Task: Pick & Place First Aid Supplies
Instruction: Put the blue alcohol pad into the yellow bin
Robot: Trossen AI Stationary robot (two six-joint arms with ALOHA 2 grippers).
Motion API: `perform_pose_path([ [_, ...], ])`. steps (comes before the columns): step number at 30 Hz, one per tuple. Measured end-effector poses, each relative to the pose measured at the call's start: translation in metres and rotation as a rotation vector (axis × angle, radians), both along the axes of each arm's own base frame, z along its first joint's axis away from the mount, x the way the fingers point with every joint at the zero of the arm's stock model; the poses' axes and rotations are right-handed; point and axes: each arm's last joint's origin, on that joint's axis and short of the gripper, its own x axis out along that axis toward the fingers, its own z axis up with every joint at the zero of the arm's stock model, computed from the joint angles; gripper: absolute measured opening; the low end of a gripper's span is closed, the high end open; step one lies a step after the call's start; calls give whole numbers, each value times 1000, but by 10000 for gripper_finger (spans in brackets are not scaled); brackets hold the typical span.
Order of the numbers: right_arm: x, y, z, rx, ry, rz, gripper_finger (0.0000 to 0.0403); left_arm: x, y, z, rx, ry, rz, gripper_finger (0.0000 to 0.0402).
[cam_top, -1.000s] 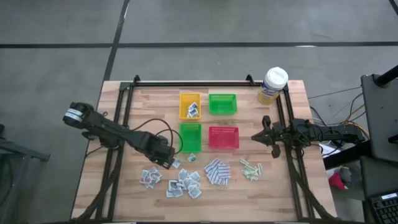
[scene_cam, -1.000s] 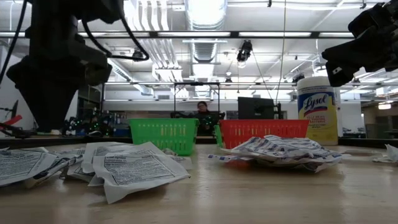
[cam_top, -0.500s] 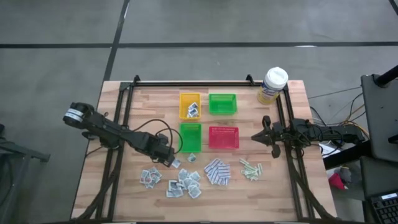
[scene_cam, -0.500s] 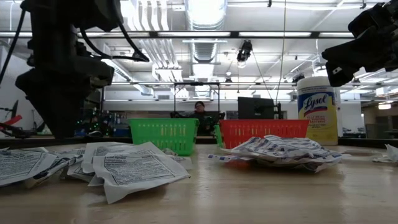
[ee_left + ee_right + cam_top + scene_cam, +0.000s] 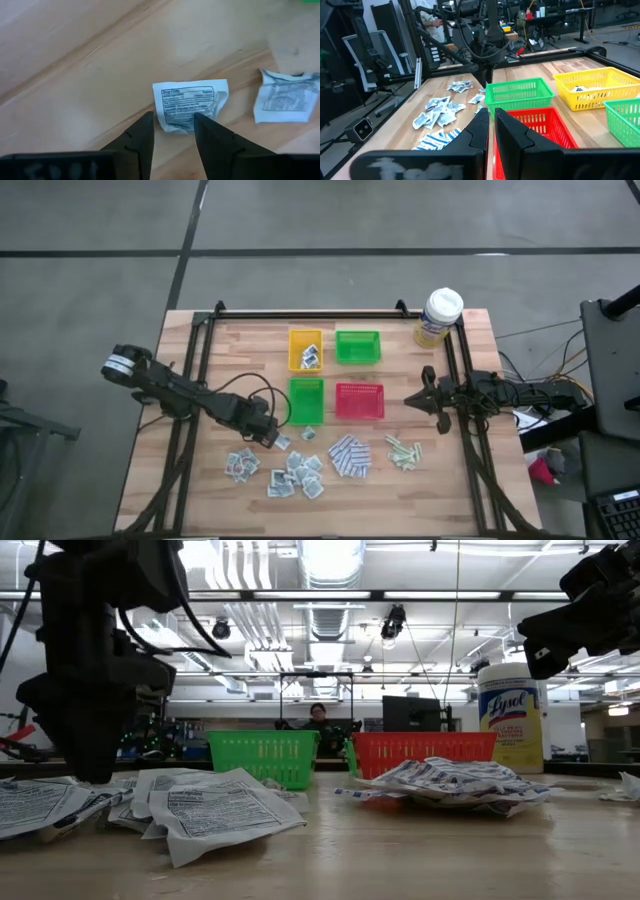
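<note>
My left gripper [image 5: 172, 119] points down, open, just above a white-grey sachet [image 5: 190, 105] that lies flat on the wood; its fingertips stand over the sachet's near edge, one on either side. In the high view this gripper [image 5: 272, 438] is by the lower left corner of the near green tray [image 5: 307, 400]. A second sachet [image 5: 282, 97] lies beside the first. More sachets [image 5: 290, 472], blue-and-white pads [image 5: 350, 455] and pale green strips [image 5: 403, 450] lie in heaps toward the near edge. My right gripper [image 5: 413, 400] waits shut and level at the table's right side.
A yellow tray [image 5: 306, 348] holding a few packets, a far green tray [image 5: 357, 346] and a red tray [image 5: 359, 400] stand mid-table. A yellow canister with a white lid [image 5: 438, 317] is at the far right corner. A black frame [image 5: 310, 313] rims the table.
My left gripper has sunk toward the table over the sachet, still open. The packets have not moved.
</note>
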Motion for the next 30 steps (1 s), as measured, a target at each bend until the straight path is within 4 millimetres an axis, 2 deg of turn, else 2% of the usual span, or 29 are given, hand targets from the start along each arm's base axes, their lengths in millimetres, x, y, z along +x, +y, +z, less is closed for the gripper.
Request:
perform_pose_path([
  [8,0,0,0,0,0,0,28,1,0,-13,-2,49,-2,133],
  [21,0,0,0,0,0,0,28,1,0,-14,-7,50,1,133],
  [30,0,0,0,0,0,0,28,3,0,-6,32,77,23,88],
])
